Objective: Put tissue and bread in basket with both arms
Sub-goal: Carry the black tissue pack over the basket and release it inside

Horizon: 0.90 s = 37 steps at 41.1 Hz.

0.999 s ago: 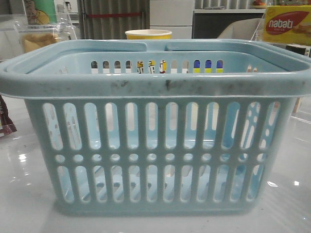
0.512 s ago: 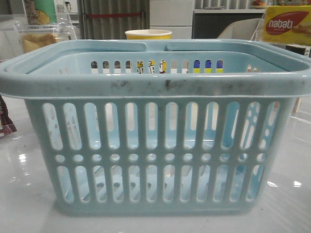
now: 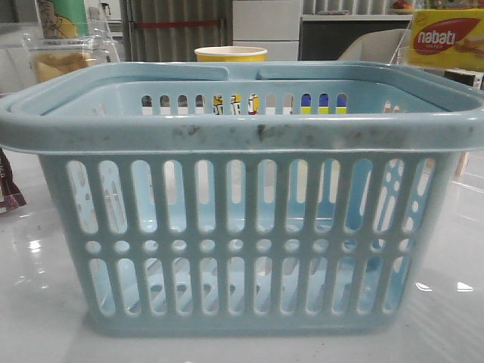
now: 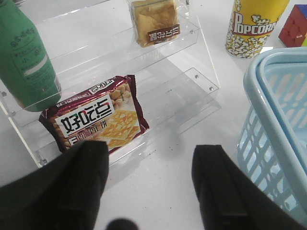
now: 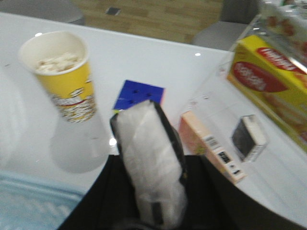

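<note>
The pale blue basket (image 3: 242, 136) fills the front view; through the near wall slots I see nothing in it. The bread (image 4: 154, 21), golden in a clear bag, lies on an upper step of a clear acrylic shelf and also shows in the front view (image 3: 57, 62). My left gripper (image 4: 151, 153) is open and empty over bare table, between the shelf and the basket (image 4: 273, 120). My right gripper (image 5: 153, 165) is shut on the tissue packet (image 5: 148, 153), whose pale face and black edges stand up between the fingers. The basket's corner (image 5: 26, 211) is close by. Neither gripper shows in the front view.
A maroon cracker packet (image 4: 98, 117) and a green bottle (image 4: 26, 62) are on the acrylic shelf (image 4: 192, 81). A yellow popcorn cup (image 5: 64, 76), a colour cube (image 5: 139, 93), a peach box (image 5: 211, 146) and a yellow Nabati box (image 5: 268, 79) stand behind the basket.
</note>
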{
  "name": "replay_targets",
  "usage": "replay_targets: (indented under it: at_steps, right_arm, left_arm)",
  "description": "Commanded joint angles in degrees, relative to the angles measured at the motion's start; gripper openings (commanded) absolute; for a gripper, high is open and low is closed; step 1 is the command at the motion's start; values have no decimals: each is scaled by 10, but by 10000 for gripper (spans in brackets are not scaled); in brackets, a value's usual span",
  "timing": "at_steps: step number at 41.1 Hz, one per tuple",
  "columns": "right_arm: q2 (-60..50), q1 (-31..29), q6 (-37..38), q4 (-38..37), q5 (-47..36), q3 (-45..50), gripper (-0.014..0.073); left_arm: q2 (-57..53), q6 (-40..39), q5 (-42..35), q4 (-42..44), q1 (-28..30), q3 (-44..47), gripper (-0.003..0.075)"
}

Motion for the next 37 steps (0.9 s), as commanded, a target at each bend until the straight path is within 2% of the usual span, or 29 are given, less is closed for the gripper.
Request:
replay_targets:
  at_steps: [1, 11, 21, 24, 28, 31, 33, 37]
  right_arm:
    - [-21, 64, -2, 11, 3, -19, 225]
    - [11, 197, -2, 30, 54, -17, 206]
    - [74, 223, -2, 39, 67, -17, 220]
    - [92, 223, -2, 38, 67, -17, 281]
    - [115, 223, -2, 38, 67, -17, 443]
    - [123, 222, -2, 37, 67, -17, 534]
    - [124, 222, -2, 35, 66, -17, 565]
    - [118, 222, -2, 12, 65, -17, 561]
  left_arm:
    - [2, -2, -45, -7, -4, -19, 454]
    - [2, -2, -45, -7, -4, -19, 454]
    - [2, -2, -45, -7, -4, -19, 454]
    - [2, -2, -45, -7, -4, -19, 454]
    - [2, -2, -45, -7, -4, -19, 454]
    - [2, -2, -45, -7, -4, -19, 454]
    - [2, -2, -45, -7, -4, -19, 454]
    - [2, -2, -45, -7, -4, -19, 454]
